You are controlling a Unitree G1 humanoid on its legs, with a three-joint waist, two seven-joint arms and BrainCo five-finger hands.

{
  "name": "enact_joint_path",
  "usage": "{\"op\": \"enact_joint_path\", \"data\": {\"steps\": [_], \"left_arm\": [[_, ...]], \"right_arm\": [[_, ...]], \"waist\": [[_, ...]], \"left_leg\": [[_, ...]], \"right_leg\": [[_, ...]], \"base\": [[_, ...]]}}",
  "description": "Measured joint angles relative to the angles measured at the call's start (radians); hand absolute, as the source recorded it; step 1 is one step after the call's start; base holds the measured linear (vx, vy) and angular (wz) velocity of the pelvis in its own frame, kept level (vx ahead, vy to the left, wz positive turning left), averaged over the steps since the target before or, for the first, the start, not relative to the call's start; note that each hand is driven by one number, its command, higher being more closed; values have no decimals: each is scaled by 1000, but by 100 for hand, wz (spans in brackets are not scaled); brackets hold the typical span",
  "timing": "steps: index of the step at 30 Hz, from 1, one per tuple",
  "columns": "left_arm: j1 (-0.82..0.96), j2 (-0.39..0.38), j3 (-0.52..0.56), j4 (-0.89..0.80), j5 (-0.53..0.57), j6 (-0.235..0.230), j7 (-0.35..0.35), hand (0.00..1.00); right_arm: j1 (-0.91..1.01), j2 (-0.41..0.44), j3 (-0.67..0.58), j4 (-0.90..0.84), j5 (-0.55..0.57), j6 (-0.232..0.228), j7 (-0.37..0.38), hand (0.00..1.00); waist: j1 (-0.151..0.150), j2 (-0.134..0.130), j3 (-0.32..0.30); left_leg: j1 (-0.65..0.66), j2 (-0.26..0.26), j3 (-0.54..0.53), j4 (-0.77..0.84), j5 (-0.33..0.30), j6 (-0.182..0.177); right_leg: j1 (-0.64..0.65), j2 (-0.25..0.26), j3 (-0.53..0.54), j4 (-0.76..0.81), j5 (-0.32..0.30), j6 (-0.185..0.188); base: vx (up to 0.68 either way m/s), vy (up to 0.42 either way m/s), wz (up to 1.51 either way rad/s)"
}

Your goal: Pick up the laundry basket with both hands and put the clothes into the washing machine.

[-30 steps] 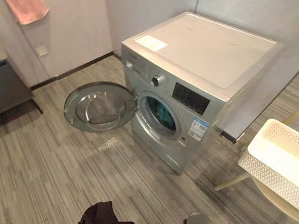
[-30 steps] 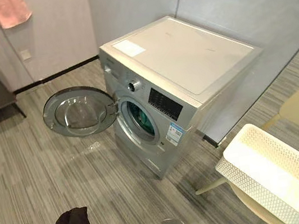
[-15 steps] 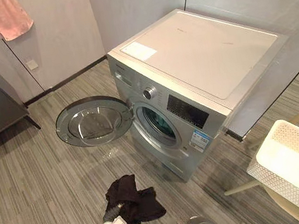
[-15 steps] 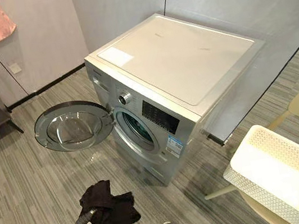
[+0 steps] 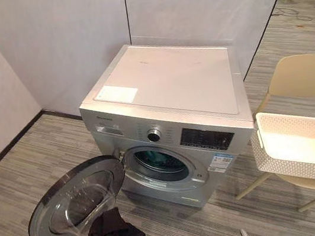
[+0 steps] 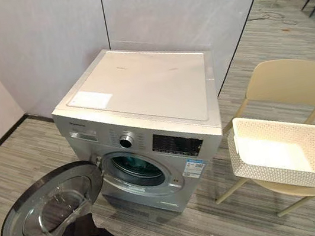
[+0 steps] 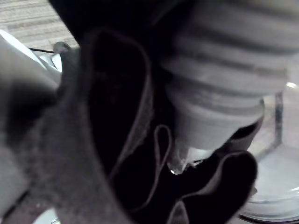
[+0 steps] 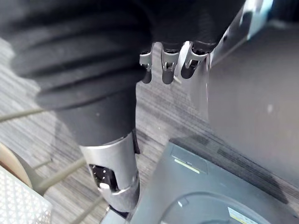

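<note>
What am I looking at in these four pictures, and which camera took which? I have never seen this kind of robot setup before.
This is a two-legged humanoid robot with two arms that end in mechanical hands. The two wide pictures come from a stereo camera on its head, looking down. They show a front-loading washing machine with its round door swung open. Beside it, a white laundry basket sits on a cream chair.

The two close-ups come from a camera on each wrist. In the left wrist view, a dark garment is draped around the left hand. The same garment shows low in the head views, in front of the open door. In the right wrist view, the right hand hangs relaxed above the floor and holds nothing.
</note>
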Motion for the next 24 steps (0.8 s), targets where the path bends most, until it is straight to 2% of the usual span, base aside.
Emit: {"op": "enact_joint_path", "data": {"steps": [1, 2, 3, 4, 5, 6, 7, 8, 9, 10, 11, 12, 14, 15, 17, 20, 23, 24], "left_arm": [[2, 0, -22, -1, 0, -1, -1, 100], [5, -1, -30, -8, 0, 0, -1, 100], [4, -1, -39, -12, -1, -1, -1, 100], [4, -5, -56, -26, -1, -1, 0, 100], [7, -13, -64, -43, -6, -1, 0, 100], [7, -17, -63, -46, -15, -1, 1, 100], [7, -17, -63, -47, -29, -1, 1, 100], [12, -19, -63, -46, -39, -1, 1, 100], [16, -21, -63, -45, -39, -2, 1, 100], [22, -34, -63, -33, -37, -1, 0, 100], [19, -35, -67, -21, -36, 0, -1, 100], [12, -33, -79, -14, -36, -1, -1, 100], [-16, -23, -142, -1, -33, 0, -4, 100], [-32, -22, -155, 3, -30, 0, -6, 100], [-56, -29, -182, 9, -25, 2, -10, 100], [-48, -20, -185, -2, -27, 2, -10, 100], [-46, -10, -232, -8, -26, 2, -10, 100], [-36, -7, -250, -28, -25, 2, -9, 100]], "right_arm": [[8, 2, -24, -1, -13, 1, 2, 0], [9, 2, -35, -3, -21, 4, 4, 0], [12, 2, -49, -2, -44, 15, 5, 0], [18, 4, -75, -3, -52, 25, 5, 0], [26, 4, -86, -3, -52, 24, 5, 0], [32, 4, -88, -3, -52, 24, 5, 0], [40, 4, -83, 1, -52, 26, 5, 0], [41, 6, -69, 1, -52, 30, 6, 0], [47, 4, -66, 1, -52, 33, 7, 0], [56, -7, -61, 1, -52, 35, 8, 0], [41, -9, -61, 1, -52, 34, 9, 0], [37, -12, -61, 2, -52, 34, 9, 0], [21, -24, -63, 24, -52, 34, 9, 0], [9, -25, -64, 37, -52, 34, 8, 0], [5, -27, -69, 42, -52, 35, 7, 0], [8, -29, -61, 42, -52, 35, 7, 0], [-13, -42, -22, 41, -52, 34, 9, 0], [-12, -54, 12, 41, -52, 34, 9, 0]], "waist": [[5, 1, -3], [3, 1, -5], [-3, 2, -7], [-8, 9, -3], [-11, 22, 6], [-14, 27, 9], [-21, 30, 10], [-20, 26, 11], [-19, 24, 12], [-19, 27, 10], [-20, 41, 2], [-22, 41, 1], [-35, 35, 16], [-40, 25, 30], [-54, 26, 46], [-41, 16, 43], [-43, 39, 54], [-39, 47, 56]], "left_leg": [[16, -12, 41, -7, -4, 19], [20, -17, 62, -15, -1, 25], [34, -28, 88, -30, 6, 37], [65, -39, 115, -57, 16, 54], [106, -35, 141, -79, 23, 65], [123, -30, 152, -92, 24, 67], [151, -22, 186, -110, 26, 70], [192, -19, 230, -144, 30, 76], [212, -20, 251, -162, 32, 78], [233, -16, 278, -193, 34, 75], [234, -5, 298, -233, 51, 67], [234, 1, 308, -258, 66, 65], [237, -1, 322, -360, 135, 53], [246, -9, 317, -392, 156, 50], [277, 2, 276, -441, 197, 38], [280, 32, 274, -437, 186, 17], [226, 67, 246, -335, 122, 6], [202, 96, 238, -271, 85, -11]], "right_leg": [[-36, -12, 27, 25, 55, -2], [-60, -19, 34, 48, 80, -4], [-95, -30, 27, 89, 120, -23], [-146, -36, 4, 164, 178, -70], [-199, -35, -45, 260, 196, -99], [-220, -32, -81, 314, 163, -100], [-247, -29, -185, 399, 94, -96], [-251, -30, -304, 423, 73, -99], [-247, -32, -365, 407, 70, -106], [-222, -43, -444, 344, 51, -97], [-197, -22, -485, 248, 39, -82], [-188, -11, -495, 198, 38, -80], [-143, 25, -505, 13, 34, -75], [-124, 29, -513, -34, 20, -65], [-89, 53, -550, -58, 22, -70], [-70, 78, -560, -73, 6, -83], [-56, 110, -581, -77, -28, -105], [-50, 130, -576, -76, -44, -115]], "base": [[140, 337, -74], [112, 310, -68], [98, 266, -52], [101, 225, -60], [110, 206, -54], [37, 151, -52], [-24, 104, -57], [-31, 78, -67], [-23, 11, -88], [19, -46, -91], [14, -49, -83], [-3, -103, -59], [-41, -168, -24], [-30, -147, 5], [-11, -120, 40], [-46, -115, 12], [22, -97, 16], [103, -40, 9]]}}
